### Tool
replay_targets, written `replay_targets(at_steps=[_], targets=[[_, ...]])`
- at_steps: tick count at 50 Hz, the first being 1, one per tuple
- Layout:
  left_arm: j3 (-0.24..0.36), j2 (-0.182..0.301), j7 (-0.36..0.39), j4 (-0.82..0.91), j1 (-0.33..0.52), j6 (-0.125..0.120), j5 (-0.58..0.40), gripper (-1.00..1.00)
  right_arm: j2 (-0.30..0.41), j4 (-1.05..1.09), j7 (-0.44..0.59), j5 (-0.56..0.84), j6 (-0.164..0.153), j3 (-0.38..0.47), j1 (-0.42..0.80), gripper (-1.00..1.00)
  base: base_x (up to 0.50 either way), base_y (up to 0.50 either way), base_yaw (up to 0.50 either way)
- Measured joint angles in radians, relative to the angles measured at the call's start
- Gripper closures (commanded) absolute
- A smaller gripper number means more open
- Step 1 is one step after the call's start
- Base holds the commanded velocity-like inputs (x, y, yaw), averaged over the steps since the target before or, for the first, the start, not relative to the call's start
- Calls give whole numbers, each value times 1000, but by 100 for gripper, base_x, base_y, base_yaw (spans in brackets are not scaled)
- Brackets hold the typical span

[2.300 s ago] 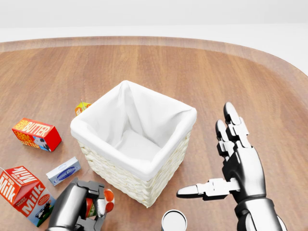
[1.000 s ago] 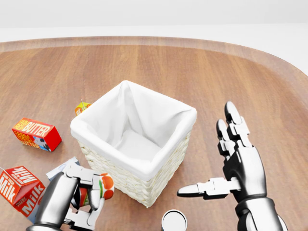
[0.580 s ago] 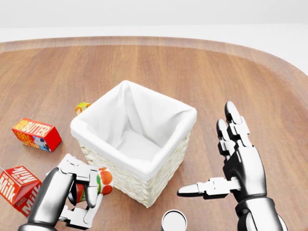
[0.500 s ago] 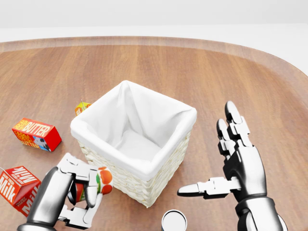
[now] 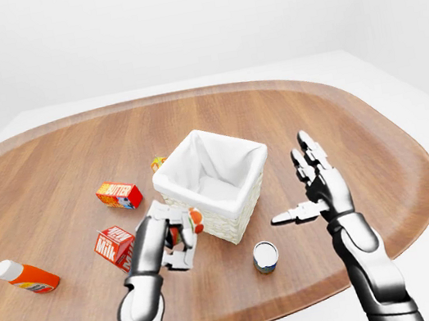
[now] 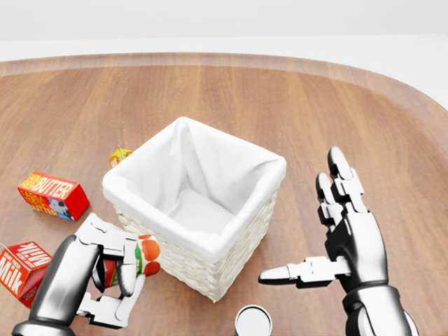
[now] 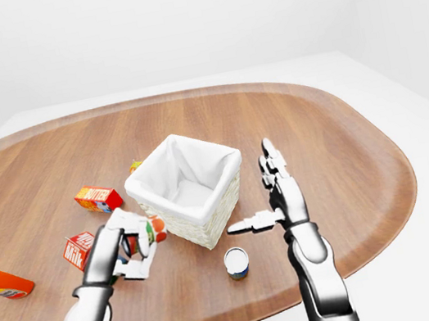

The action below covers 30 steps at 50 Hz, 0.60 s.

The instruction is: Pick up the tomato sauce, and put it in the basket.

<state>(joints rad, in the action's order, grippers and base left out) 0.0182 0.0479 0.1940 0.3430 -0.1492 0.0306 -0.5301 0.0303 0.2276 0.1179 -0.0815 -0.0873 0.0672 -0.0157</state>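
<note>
The tomato sauce (image 6: 145, 255), a small can with a red, orange and green label, is lifted off the table and tilted in the head view's lower left. My left gripper (image 6: 117, 274) is shut on it, fingers above and thumb below. It hangs just left of the wicker basket (image 6: 183, 265), level with the white liner's lower-left rim. The basket holds nothing that I can see. My right gripper (image 6: 316, 231) stands open to the right of the basket, fingers spread, holding nothing.
On the wooden table (image 6: 350, 105) lie a red butter box (image 6: 54, 195), a milk carton (image 6: 23, 269), and a small orange carton (image 6: 119, 156) beside the basket's upper left. A silver-topped can (image 6: 253, 322) stands below the basket. An orange bottle (image 5: 25, 276) lies far left.
My left hand has risen with the tomato sauce, from table level up to the basket's rim, and now covers the small blue and white box. The right hand has stayed still.
</note>
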Motion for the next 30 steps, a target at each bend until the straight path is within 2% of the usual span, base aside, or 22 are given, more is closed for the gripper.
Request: replay_targets(at_steps=[8, 23, 30], targets=[[2, -1, 19, 38, 13, -35, 1, 100, 0, -3, -1, 1, 0, 0, 1, -100, 0, 0, 0], [-4, -3, 52, 116, 54, -117, 0, 100, 0, -2, -1, 1, 0, 0, 0, -100, 0, 0, 0], [-6, -2, 65, 142, 77, -118, -3, 100, 0, -8, -1, 2, 0, -1, 1, -100, 0, 0, 0]])
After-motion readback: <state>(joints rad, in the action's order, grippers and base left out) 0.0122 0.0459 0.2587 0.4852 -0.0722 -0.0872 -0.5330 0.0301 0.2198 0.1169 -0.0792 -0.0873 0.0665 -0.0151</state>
